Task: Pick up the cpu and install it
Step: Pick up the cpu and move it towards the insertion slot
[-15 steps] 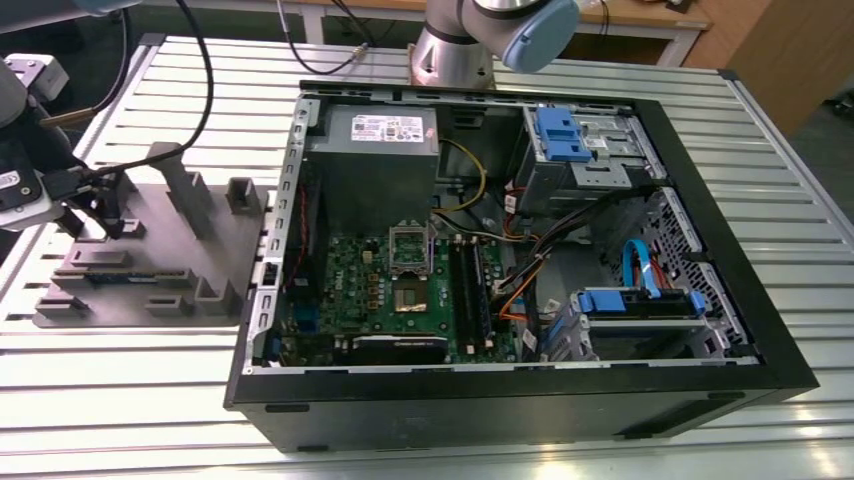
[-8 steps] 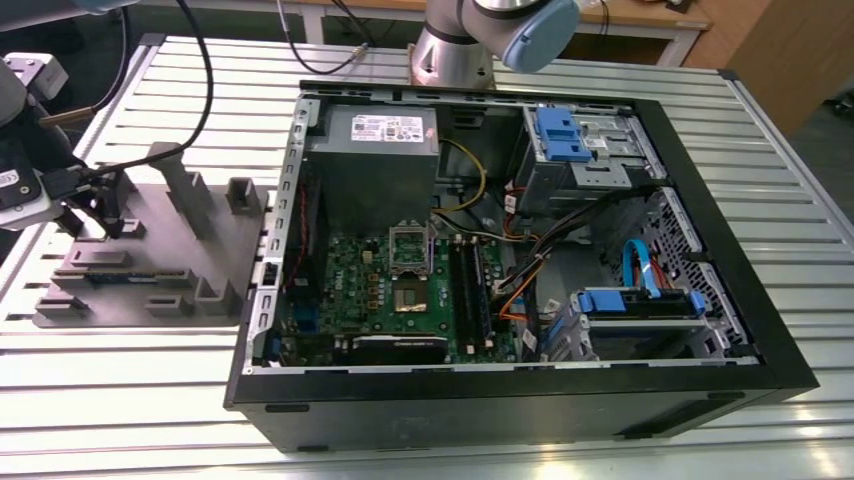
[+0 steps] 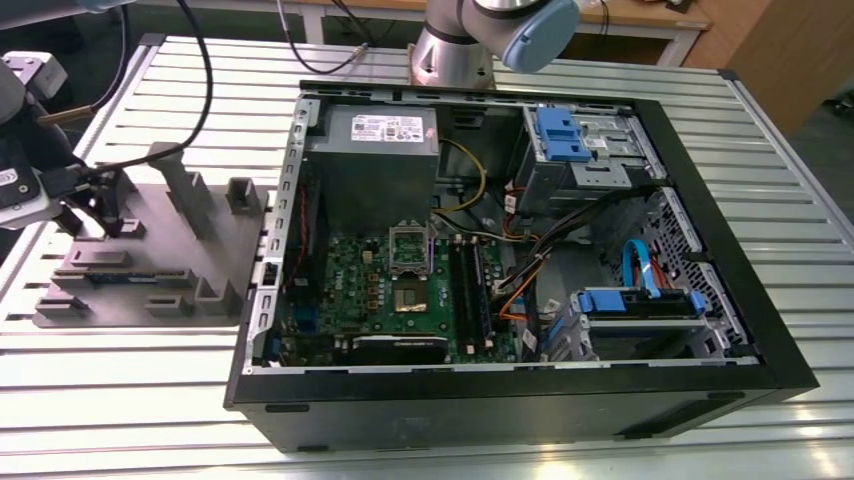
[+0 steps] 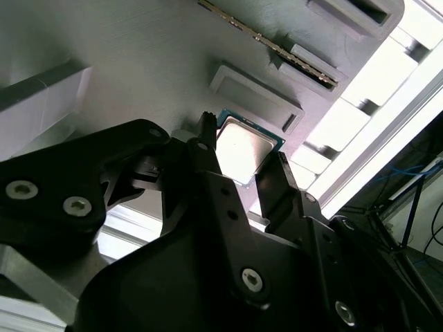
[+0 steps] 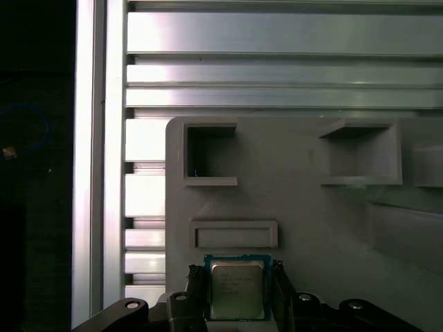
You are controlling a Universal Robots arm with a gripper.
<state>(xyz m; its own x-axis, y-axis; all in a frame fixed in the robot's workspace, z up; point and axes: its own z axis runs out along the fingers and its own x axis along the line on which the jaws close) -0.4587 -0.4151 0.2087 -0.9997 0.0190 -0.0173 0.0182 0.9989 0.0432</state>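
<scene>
Black two-finger gripper [image 3: 100, 222] is reaching down at the exterior view's left, over the flat grey plastic fixture block [image 3: 147, 265] with raised ribs and pockets. In both wrist views the small flat square cpu [image 5: 237, 289], with a dull silver-grey metal top and green rim, is sitting between the black fingers [image 5: 196, 296], which are pressing on its opposite edges, so the claw is clamping it. The cpu is sitting over the fixture block, just beside a shallow rectangular recess; lifted or resting, cannot tell. Fixture block is lying on the ribbed silver aluminium table [image 3: 147, 90]. Open black computer case [image 3: 534, 400] is lying just beside it, green motherboard [image 3: 367, 290] showing inside.
</scene>
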